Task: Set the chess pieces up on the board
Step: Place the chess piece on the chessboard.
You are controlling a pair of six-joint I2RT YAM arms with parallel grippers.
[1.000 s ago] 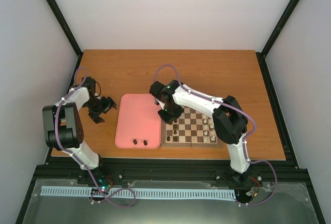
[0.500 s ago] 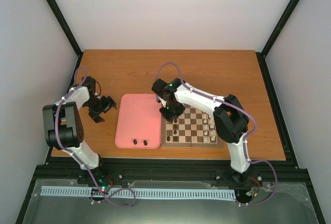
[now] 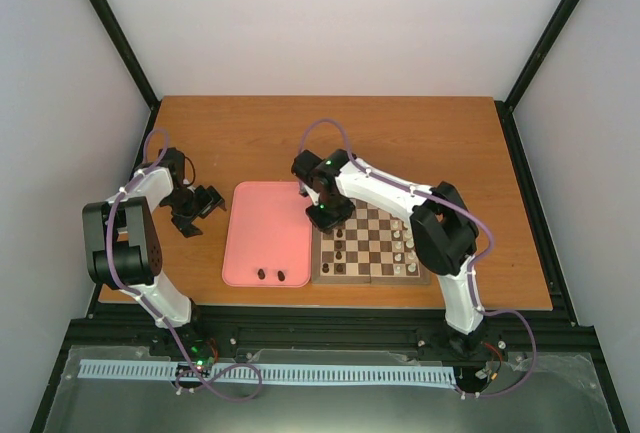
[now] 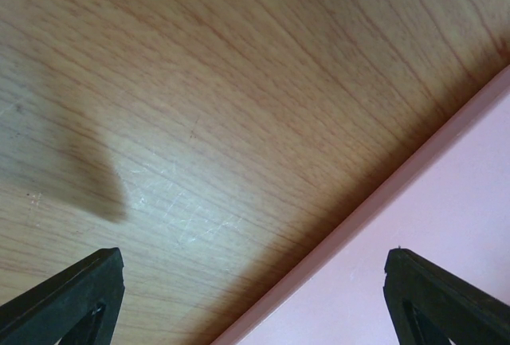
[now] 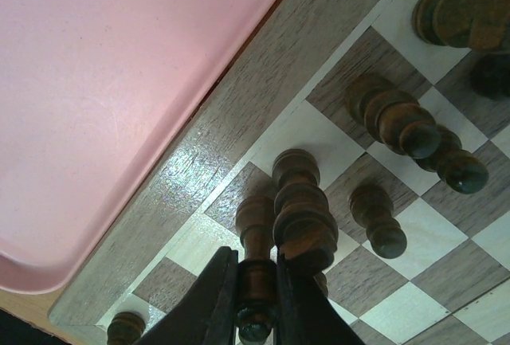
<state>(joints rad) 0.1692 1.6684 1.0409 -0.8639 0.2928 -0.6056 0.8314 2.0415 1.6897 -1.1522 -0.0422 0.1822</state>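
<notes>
The board (image 3: 365, 279) lies right of centre, with dark chess pieces (image 3: 340, 250) in its left columns. My right gripper (image 3: 328, 215) is over the board's far left corner. In the right wrist view the gripper (image 5: 256, 305) is shut on a dark piece (image 5: 256, 225), held upright with its base at a dark square by the board's edge (image 5: 239, 114). I cannot tell whether the base touches. A taller dark piece (image 5: 301, 217) stands right beside it. My left gripper (image 3: 205, 203) is open and empty over bare table left of the tray; it also shows in the left wrist view (image 4: 255, 305).
The pink tray (image 3: 265, 223) lies left of the board, with two dark pieces (image 3: 272, 275) near its front edge. Its rim shows in both wrist views (image 4: 382, 201) (image 5: 48, 281). Cream-white pieces (image 3: 408, 248) stand in the board's right columns.
My right gripper has shifted a little toward the board's far left corner with the dark piece in it. The left arm has not moved.
</notes>
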